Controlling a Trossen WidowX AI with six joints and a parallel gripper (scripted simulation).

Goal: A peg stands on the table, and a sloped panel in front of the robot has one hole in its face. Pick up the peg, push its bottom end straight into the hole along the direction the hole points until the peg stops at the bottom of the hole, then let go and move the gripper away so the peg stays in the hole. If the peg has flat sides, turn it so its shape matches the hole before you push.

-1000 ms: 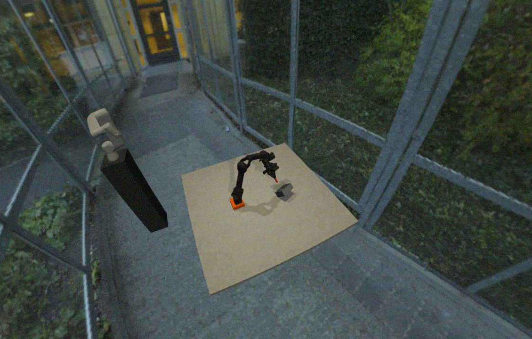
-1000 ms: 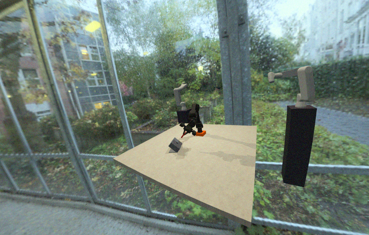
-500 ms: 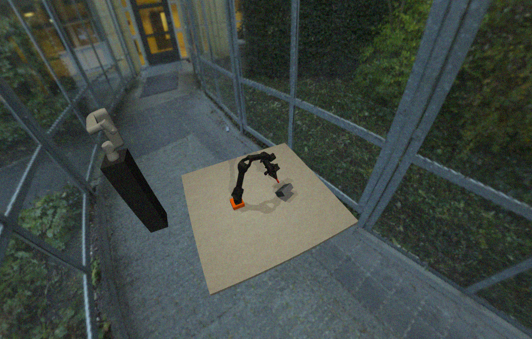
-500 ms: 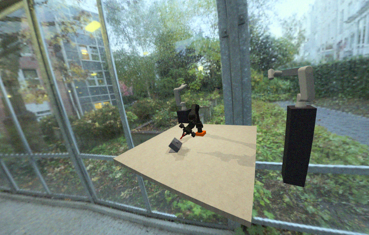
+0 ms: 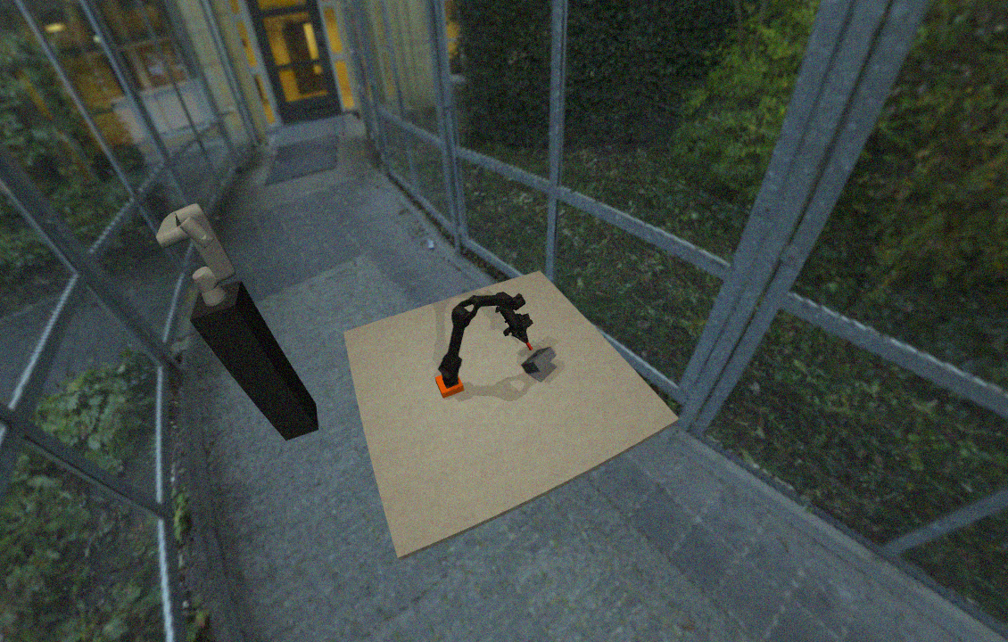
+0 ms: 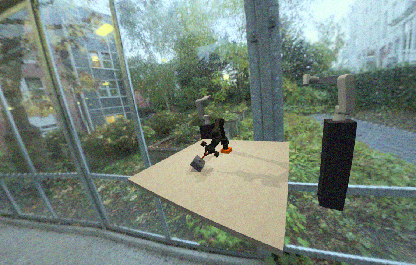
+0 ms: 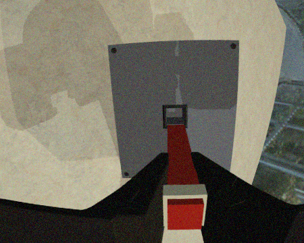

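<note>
My gripper (image 7: 179, 160) (image 5: 522, 328) (image 6: 208, 152) is shut on a red square peg (image 7: 180, 153) (image 5: 528, 343) (image 6: 203, 156). The peg points away from the wrist camera toward the grey sloped panel (image 7: 138, 94) (image 5: 540, 363) (image 6: 197, 163). In the wrist view the peg's far end sits at the lower edge of the square hole (image 7: 175, 116) in the panel's face, with its flat sides lined up with the hole's sides. I cannot tell whether the tip is inside the hole or just in front of it. The panel stands on the tan table (image 5: 451, 463) (image 6: 236, 191) (image 7: 44, 158).
The arm's orange base (image 5: 449, 385) (image 6: 225, 150) sits on the table behind the panel. A black pillar with a beige arm (image 5: 252, 358) (image 6: 336, 161) stands off the table. The table's edge (image 7: 273, 77) runs close beyond the panel's right side.
</note>
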